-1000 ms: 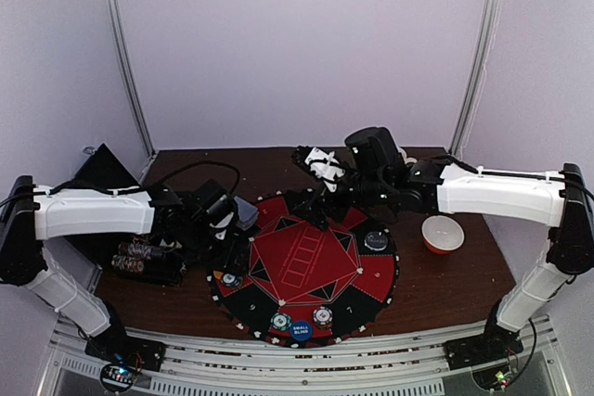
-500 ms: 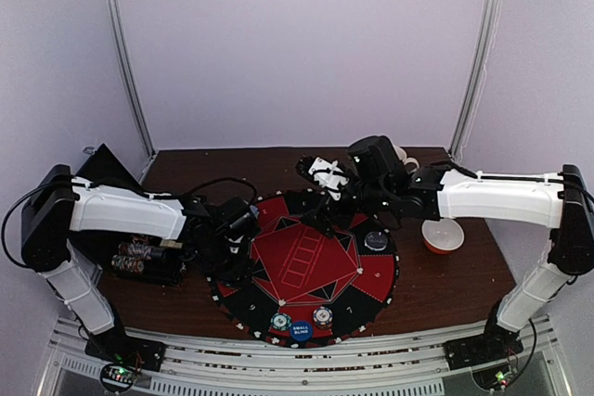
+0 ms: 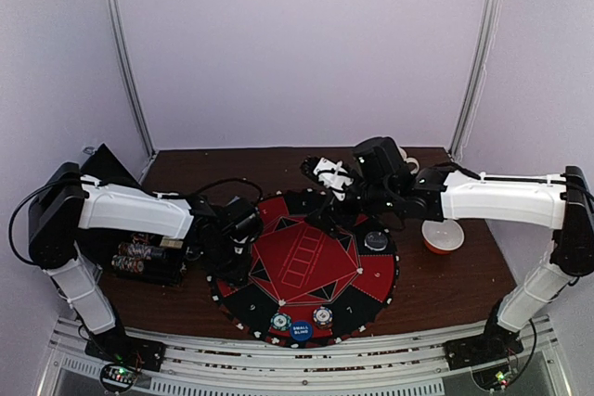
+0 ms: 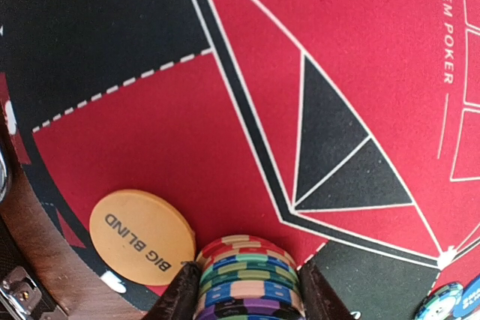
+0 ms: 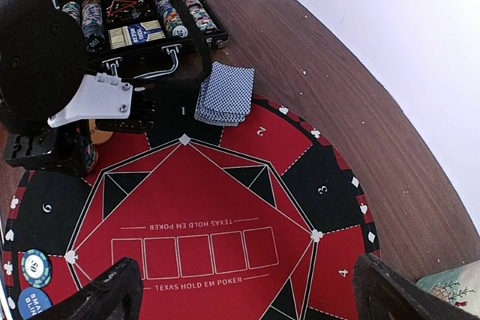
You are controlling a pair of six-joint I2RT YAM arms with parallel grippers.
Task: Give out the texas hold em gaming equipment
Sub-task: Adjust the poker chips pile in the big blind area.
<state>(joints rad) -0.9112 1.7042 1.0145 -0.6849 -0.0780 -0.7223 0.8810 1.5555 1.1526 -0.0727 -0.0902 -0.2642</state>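
My left gripper [image 4: 247, 284] is low over the left edge of the round red-and-black poker mat [image 3: 306, 271]. Its two fingers press the sides of a stack of multicoloured poker chips [image 4: 247, 260] that stands on the red felt. An orange "big blind" button [image 4: 141, 236] lies flat just left of the stack. My right gripper [image 5: 251, 297] hangs open above the mat's middle, nothing between its fingers. A deck of blue-backed cards [image 5: 225, 94] lies at the mat's far rim. One chip [image 3: 281, 321], a blue "small blind" button [image 3: 301, 329] and another chip [image 3: 322, 314] sit at the near rim.
An open black case [image 5: 135, 16] with rows of chips and cards stands left of the mat, seen beside the left arm [image 3: 144, 261]. A dark button [image 3: 376, 240] lies on the mat's right side. A small orange-rimmed white bowl [image 3: 442, 234] sits right of the mat.
My left arm swung from the case onto the mat's left edge, and its jaws closed from wide open onto the chip stack. My right gripper drifted slightly right and stayed open.
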